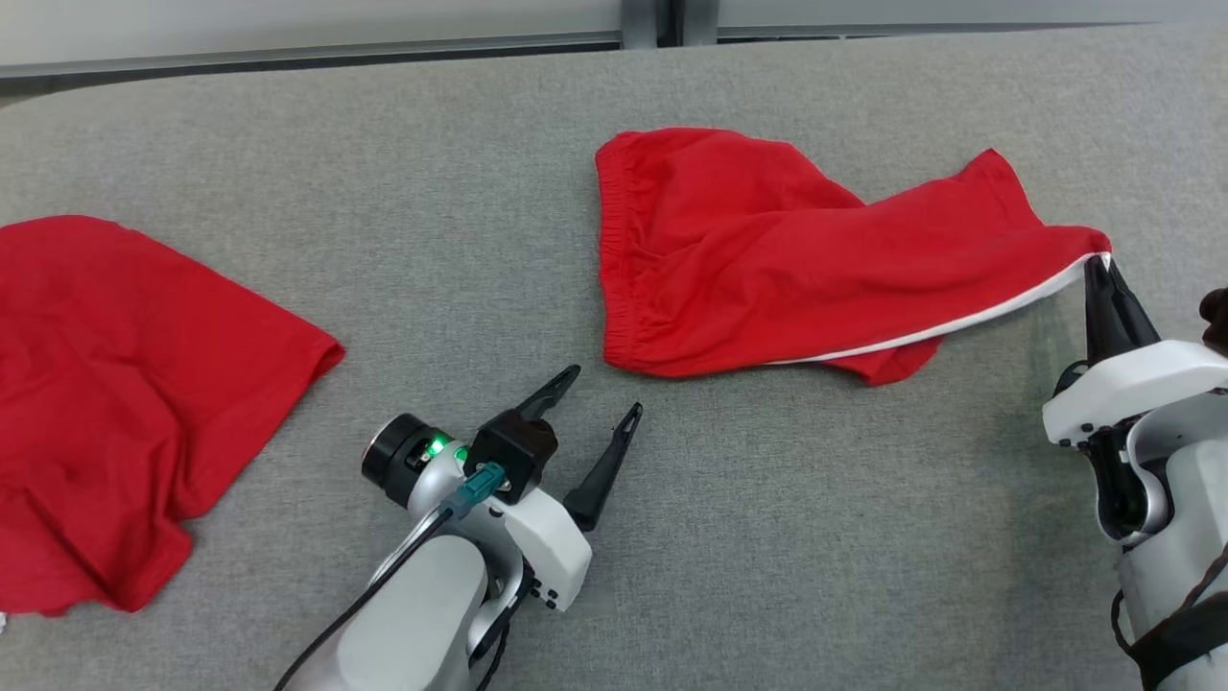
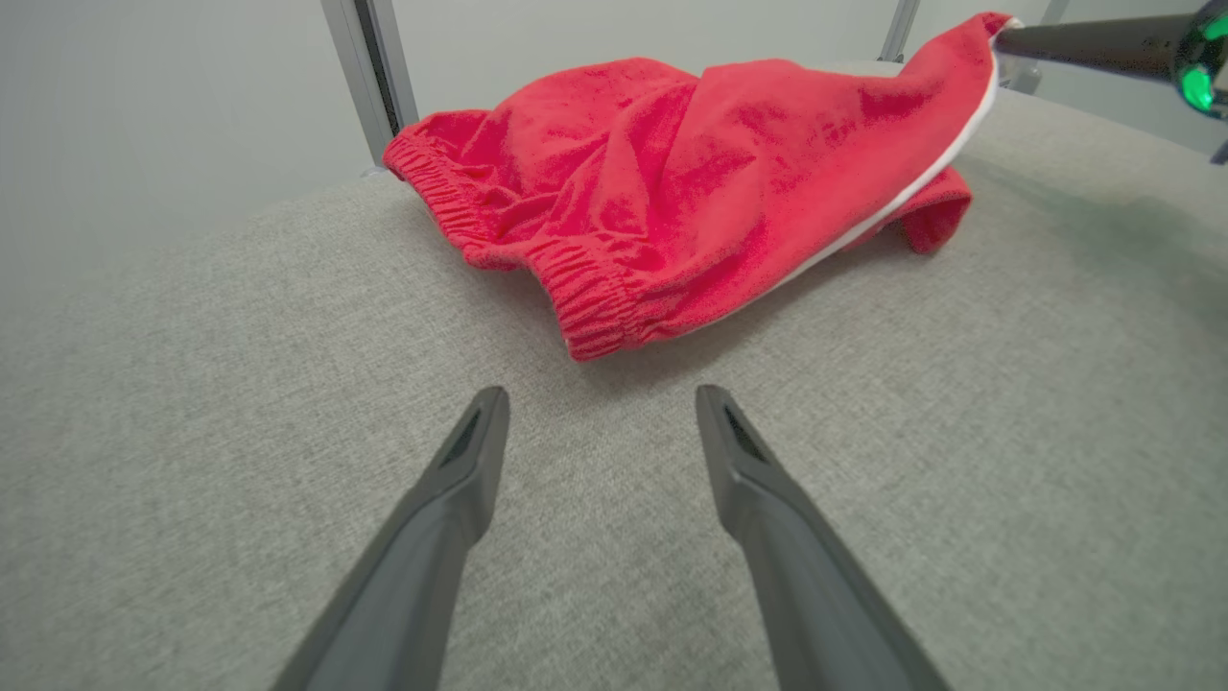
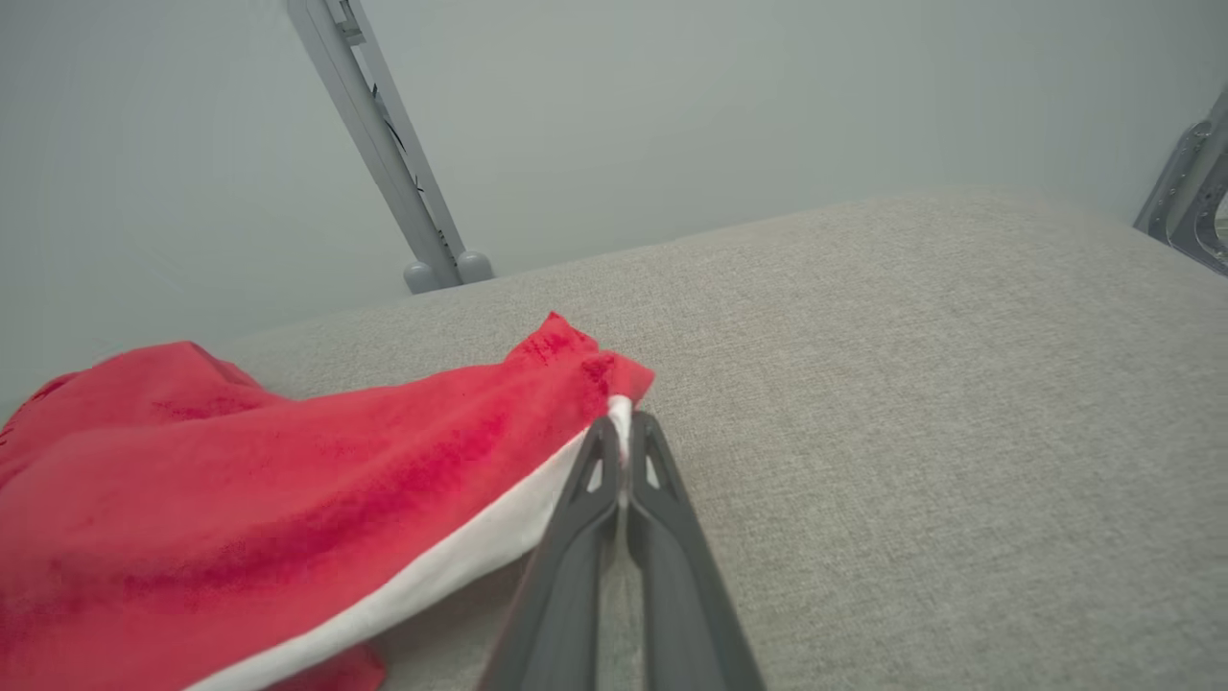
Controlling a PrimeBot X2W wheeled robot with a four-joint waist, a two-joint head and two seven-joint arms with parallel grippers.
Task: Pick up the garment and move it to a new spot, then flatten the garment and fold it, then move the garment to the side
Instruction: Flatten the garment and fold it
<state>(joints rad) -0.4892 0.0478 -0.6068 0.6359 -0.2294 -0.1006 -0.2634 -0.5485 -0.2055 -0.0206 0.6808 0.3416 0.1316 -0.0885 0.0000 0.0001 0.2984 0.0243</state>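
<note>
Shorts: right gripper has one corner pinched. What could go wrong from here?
1. The right gripper pinches only the white-trimmed corner of the shorts; the thin hold might slip when pulled.
2. The left gripper is open and clear of the waistband, so a one-sided lift would likely bunch the cloth.

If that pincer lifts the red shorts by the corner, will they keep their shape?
Probably not: the red shorts sag in folds from the right pincer, so they look floppy. Likely light, since one pinched corner tents them. Crumpled cloth shouldn't roll.
</note>
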